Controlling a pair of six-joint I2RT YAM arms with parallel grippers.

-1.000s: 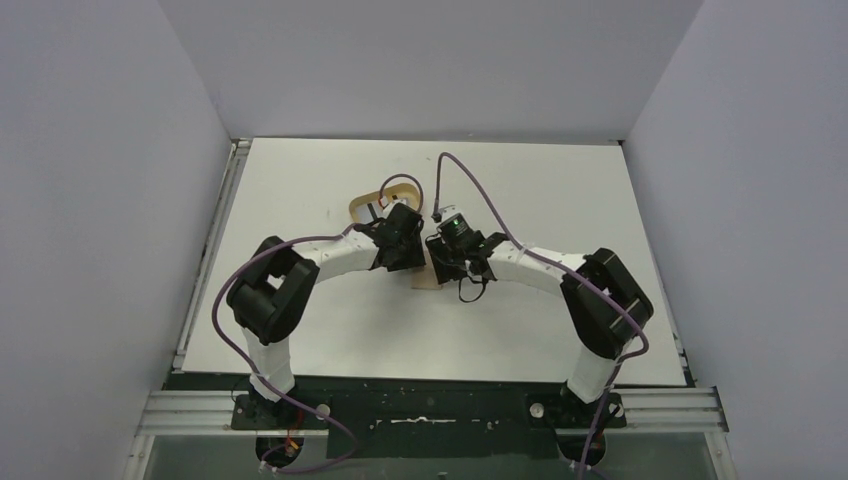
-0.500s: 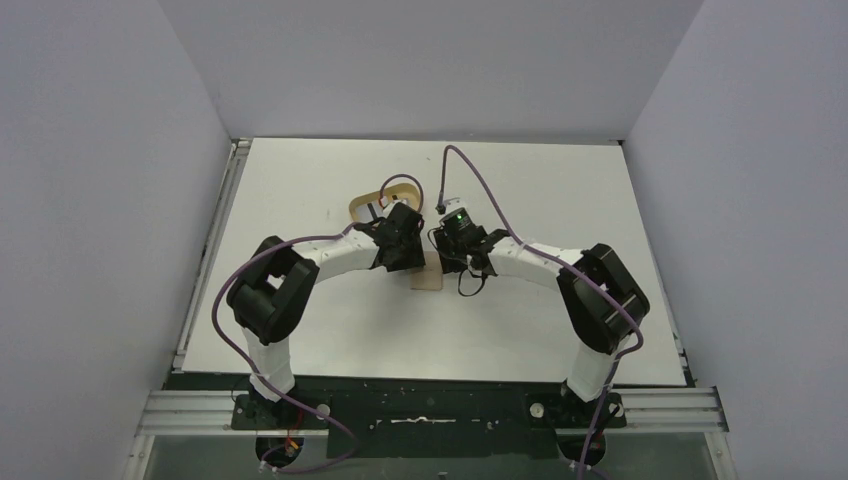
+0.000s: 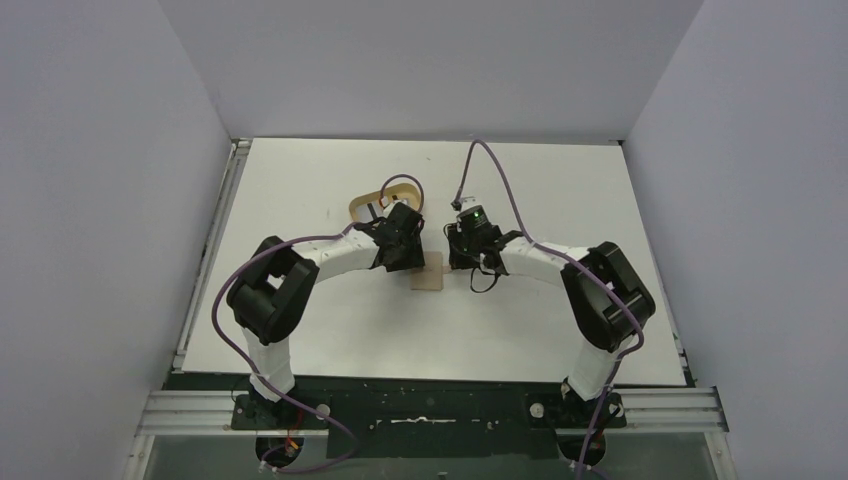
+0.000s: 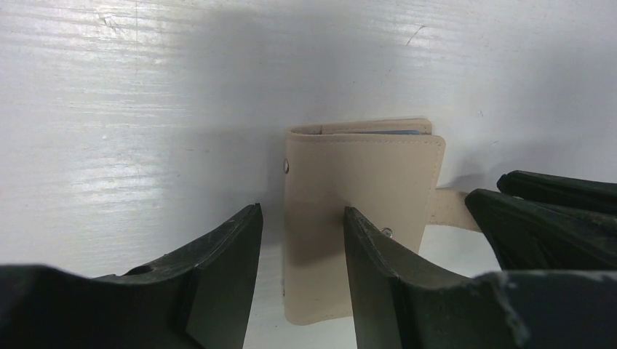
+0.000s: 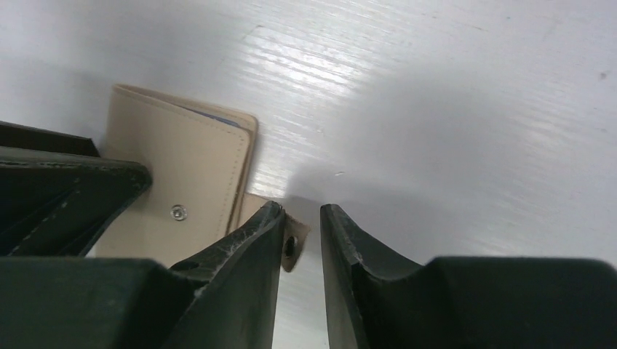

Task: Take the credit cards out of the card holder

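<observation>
The tan card holder point(image 3: 428, 273) lies folded shut on the white table between my two grippers. In the left wrist view the card holder point(image 4: 360, 189) sits under my open left gripper point(image 4: 300, 211), one finger over its cover and one over the table beside its left edge. Its snap tab point(image 5: 291, 246) hangs loose between the slightly parted fingers of my right gripper point(image 5: 302, 207), lying against the left finger. A thin light blue edge of the credit cards point(image 5: 218, 119) shows at the holder's far end. The rest of the cards is hidden inside.
An oval tan wooden tray point(image 3: 356, 206) stands on the table just behind the left gripper, partly hidden by it and a purple cable. The table's side rails run along both edges.
My right gripper has moved right, off the card holder, and its cable has swung right. More of the holder now shows in the top view. The left arm has not moved.
</observation>
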